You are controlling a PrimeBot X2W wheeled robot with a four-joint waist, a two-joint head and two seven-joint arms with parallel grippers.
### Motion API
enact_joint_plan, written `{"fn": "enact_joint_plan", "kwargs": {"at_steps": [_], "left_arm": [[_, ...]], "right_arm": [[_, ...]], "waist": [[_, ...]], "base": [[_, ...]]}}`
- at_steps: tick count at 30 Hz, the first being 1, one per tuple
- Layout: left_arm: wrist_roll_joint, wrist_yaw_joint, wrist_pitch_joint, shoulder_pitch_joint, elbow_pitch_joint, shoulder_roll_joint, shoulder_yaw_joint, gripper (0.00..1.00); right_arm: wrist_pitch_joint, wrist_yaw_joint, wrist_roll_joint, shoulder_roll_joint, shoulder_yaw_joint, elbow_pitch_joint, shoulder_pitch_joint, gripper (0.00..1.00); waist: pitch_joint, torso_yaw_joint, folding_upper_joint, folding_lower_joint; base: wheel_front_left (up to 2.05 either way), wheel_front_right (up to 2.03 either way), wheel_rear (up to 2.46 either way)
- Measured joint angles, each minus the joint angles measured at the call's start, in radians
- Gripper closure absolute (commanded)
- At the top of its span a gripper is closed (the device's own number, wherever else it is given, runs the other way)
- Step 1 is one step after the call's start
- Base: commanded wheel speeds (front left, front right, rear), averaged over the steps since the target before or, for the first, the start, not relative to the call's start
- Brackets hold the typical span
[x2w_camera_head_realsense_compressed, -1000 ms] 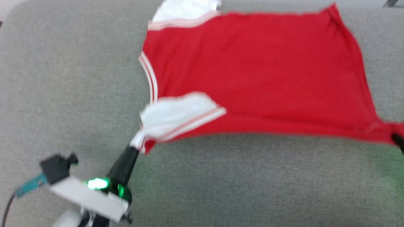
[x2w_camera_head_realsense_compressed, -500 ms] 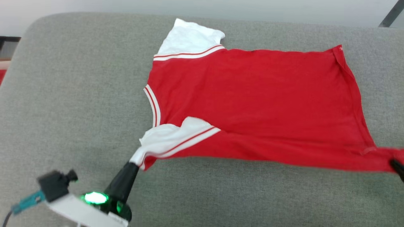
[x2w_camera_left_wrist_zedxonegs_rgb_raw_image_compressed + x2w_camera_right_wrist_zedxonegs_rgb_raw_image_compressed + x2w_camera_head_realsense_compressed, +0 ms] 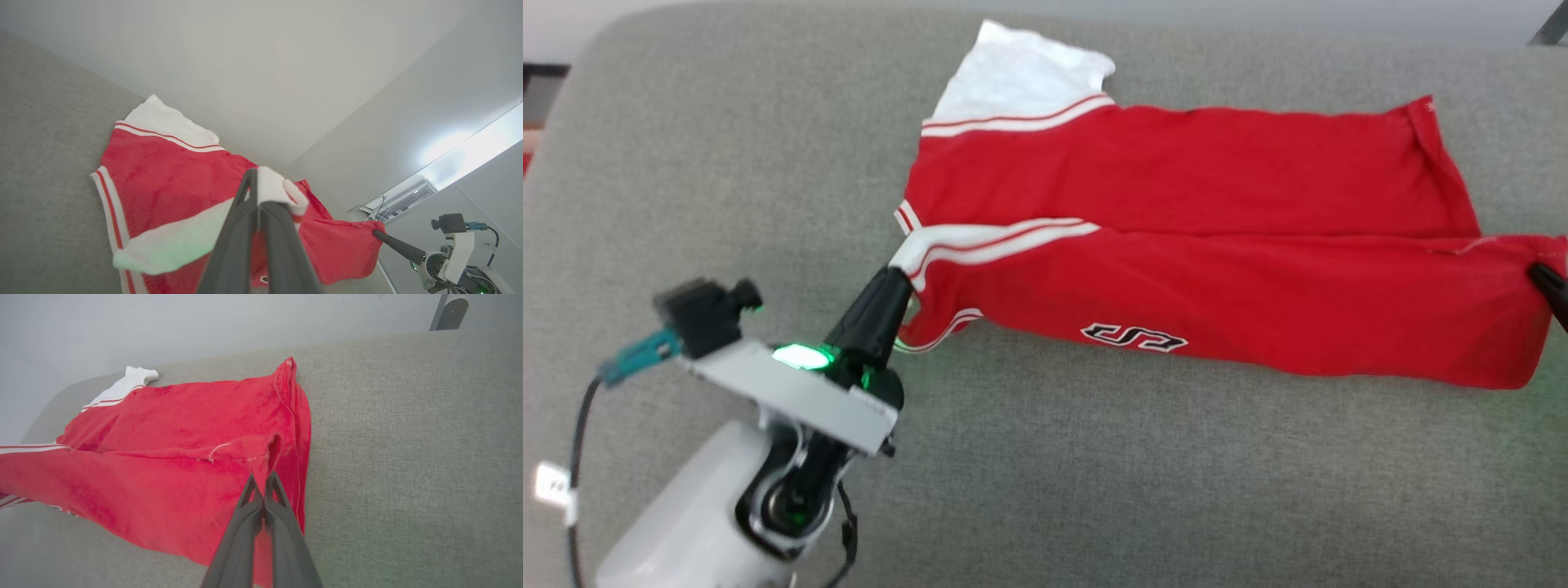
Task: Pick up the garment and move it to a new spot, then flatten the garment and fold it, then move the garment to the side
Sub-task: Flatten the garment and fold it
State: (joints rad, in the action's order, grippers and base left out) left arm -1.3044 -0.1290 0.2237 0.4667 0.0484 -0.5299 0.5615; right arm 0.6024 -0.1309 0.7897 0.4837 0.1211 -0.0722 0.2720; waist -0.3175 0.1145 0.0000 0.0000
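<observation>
The garment (image 3: pixel 1192 180), a red shirt with white sleeves, lies across the grey cushion with its near long edge lifted and carried over the rest. A strip of black print (image 3: pixel 1134 336) shows on the raised flap. My left gripper (image 3: pixel 900 273) is shut on the near white sleeve, which bunches over its tips (image 3: pixel 261 192). At the right edge my right gripper (image 3: pixel 1539 273) is shut on the garment's hem corner, seen pinched between its fingers (image 3: pixel 263 486). The far white sleeve (image 3: pixel 1021 77) rests flat on the cushion.
The grey cushion (image 3: pixel 727 163) spreads wide to the left and toward me. Its far edge (image 3: pixel 1258 16) runs close behind the garment, with a pale wall beyond. A dark metal leg (image 3: pixel 447 310) stands past the cushion at the far right.
Both grippers have lifted the near edge and carried it away from me over the shirt, so the flap's printed side now shows. The camera has also shifted.
</observation>
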Motion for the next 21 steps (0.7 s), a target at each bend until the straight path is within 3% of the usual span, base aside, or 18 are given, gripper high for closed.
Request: {"fn": "enact_joint_plan", "kwargs": {"at_steps": [10,14,15,16,17,18,19,20,21], "left_arm": [[0.056,0.0,-0.008,0.153,0.335,0.054,0.12,1.0],[0.056,0.0,0.001,0.191,0.395,0.061,0.16,1.0],[0.056,0.0,0.001,0.201,0.403,0.06,0.17,0.9],[0.062,0.0,0.005,0.21,0.411,0.056,0.181,0.71],[0.066,0.0,0.006,0.219,0.418,0.052,0.188,0.41],[0.067,0.0,0.007,0.227,0.421,0.047,0.197,0.0],[0.069,0.0,0.007,0.232,0.422,0.038,0.21,0.0],[0.073,-0.002,0.005,0.236,0.424,0.024,0.218,0.0],[0.077,-0.001,0.003,0.24,0.425,0.006,0.228,0.0]], "right_arm": [[-0.103,0.0,-0.03,0.029,-0.122,0.212,0.106,1.0],[-0.146,0.0,-0.014,0.048,-0.158,0.245,0.117,1.0],[-0.155,0.0,-0.012,0.051,-0.166,0.25,0.124,1.0],[-0.168,0.0,-0.007,0.054,-0.175,0.252,0.13,1.0],[-0.184,0.0,-0.005,0.057,-0.185,0.253,0.132,0.9],[-0.198,0.0,-0.002,0.057,-0.193,0.256,0.132,0.64],[-0.21,0.0,0.002,0.058,-0.198,0.259,0.132,0.48],[-0.225,0.0,0.002,0.059,-0.202,0.26,0.131,0.06],[-0.247,0.0,-0.001,0.061,-0.202,0.259,0.131,0.0]], "waist": [[-0.092,-0.002,0.0,0.0001],[-0.121,-0.005,0.0,0.0],[-0.125,-0.006,0.0,0.0001],[-0.127,-0.008,0.0,0.0],[-0.127,-0.009,0.0,0.0],[-0.125,-0.01,0.0,0.0],[-0.12,-0.011,0.0,0.0],[-0.114,-0.012,0.0,0.0001],[-0.108,-0.012,0.0,0.0001]], "base": [[0.0,0.0,0.0],[0.0,0.0,0.0],[0.0,0.0,0.0],[0.0,0.0,0.0],[0.0,0.0,0.0],[0.0,0.0,0.0],[0.0,0.0,0.0],[0.0,0.0,0.0],[0.0,0.0,0.0]]}}
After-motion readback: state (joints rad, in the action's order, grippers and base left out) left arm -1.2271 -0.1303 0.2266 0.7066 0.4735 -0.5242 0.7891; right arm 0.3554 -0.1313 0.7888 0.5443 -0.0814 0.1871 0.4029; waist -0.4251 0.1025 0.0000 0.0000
